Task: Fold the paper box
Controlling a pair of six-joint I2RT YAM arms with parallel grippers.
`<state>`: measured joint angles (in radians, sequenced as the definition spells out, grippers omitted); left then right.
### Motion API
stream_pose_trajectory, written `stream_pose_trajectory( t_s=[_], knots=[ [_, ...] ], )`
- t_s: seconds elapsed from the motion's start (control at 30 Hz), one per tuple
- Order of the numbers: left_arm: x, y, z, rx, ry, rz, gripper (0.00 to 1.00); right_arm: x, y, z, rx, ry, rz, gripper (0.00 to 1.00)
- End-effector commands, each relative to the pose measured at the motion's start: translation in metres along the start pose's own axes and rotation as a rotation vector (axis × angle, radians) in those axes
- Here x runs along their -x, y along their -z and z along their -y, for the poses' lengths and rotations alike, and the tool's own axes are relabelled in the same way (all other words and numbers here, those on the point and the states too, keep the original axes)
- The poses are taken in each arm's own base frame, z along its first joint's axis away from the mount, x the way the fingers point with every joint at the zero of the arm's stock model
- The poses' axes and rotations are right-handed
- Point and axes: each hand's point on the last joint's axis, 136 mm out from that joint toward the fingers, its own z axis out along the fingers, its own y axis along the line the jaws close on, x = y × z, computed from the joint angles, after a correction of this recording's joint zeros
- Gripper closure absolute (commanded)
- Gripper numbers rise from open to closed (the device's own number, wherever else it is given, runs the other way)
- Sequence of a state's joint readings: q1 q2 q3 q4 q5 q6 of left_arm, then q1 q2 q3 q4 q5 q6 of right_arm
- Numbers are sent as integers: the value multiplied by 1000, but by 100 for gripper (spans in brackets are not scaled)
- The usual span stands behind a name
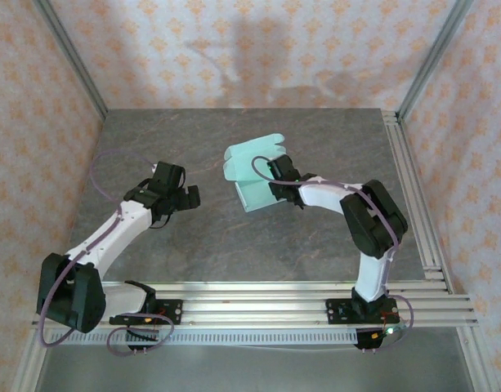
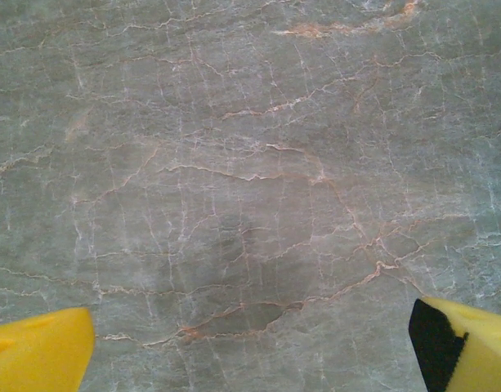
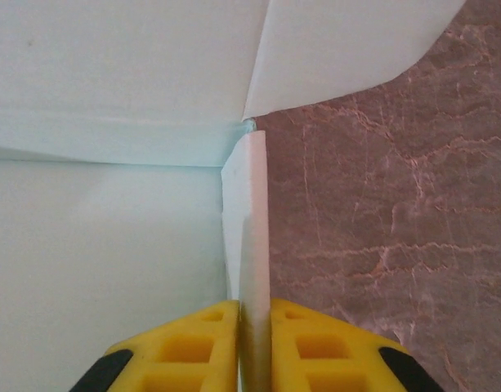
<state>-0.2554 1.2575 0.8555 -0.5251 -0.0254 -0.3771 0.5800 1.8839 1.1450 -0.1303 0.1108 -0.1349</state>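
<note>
Two claws: right claw (image 3: 254,314) pinching paper box (image 3: 111,245) flap, left claw (image 2: 250,331) hanging open; hard tug risking tearing flap.

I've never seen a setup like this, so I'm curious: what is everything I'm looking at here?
box: one, mint green, mid-table, partly folded
table: one, grey marbled, under everything
walls: three, peach patterned, around the table
rails: several, silver, near and right edges
arms: two, white and black, bolted at near edge
left gripper: one, yellow pads, open over bare table
right gripper: one, yellow pads, shut on a box flap
</note>
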Motion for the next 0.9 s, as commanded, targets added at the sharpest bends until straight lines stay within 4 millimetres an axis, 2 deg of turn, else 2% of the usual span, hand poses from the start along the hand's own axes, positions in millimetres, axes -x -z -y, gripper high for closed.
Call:
stream_pose_trajectory(
  t_s=[0.0, 0.03, 0.17, 0.33, 0.5, 0.7, 0.87],
  knots=[
    [9, 0, 2, -3, 7, 26, 0, -9, -4, -2, 2, -2, -67, 92],
    [8, -1, 2, 3, 3, 22, 0, -8, -4, -1, -5, 3, -65, 100],
    [6, -6, 3, 3, -2, 9, 0, -16, -13, 4, -49, 42, -104, 100],
    [5, -8, 3, 3, 28, 10, 0, -21, -17, 1, -45, 40, -118, 89],
    [3, -4, 3, -11, 41, 18, 0, -16, -18, 0, -19, 29, -112, 81],
    [1, 1, 0, -8, 39, 21, 0, -11, -21, 4, -1, 23, -109, 87],
    [0, 1, -1, -6, 38, 20, 0, 0, -13, 1, 30, 5, -82, 91]
  ],
)
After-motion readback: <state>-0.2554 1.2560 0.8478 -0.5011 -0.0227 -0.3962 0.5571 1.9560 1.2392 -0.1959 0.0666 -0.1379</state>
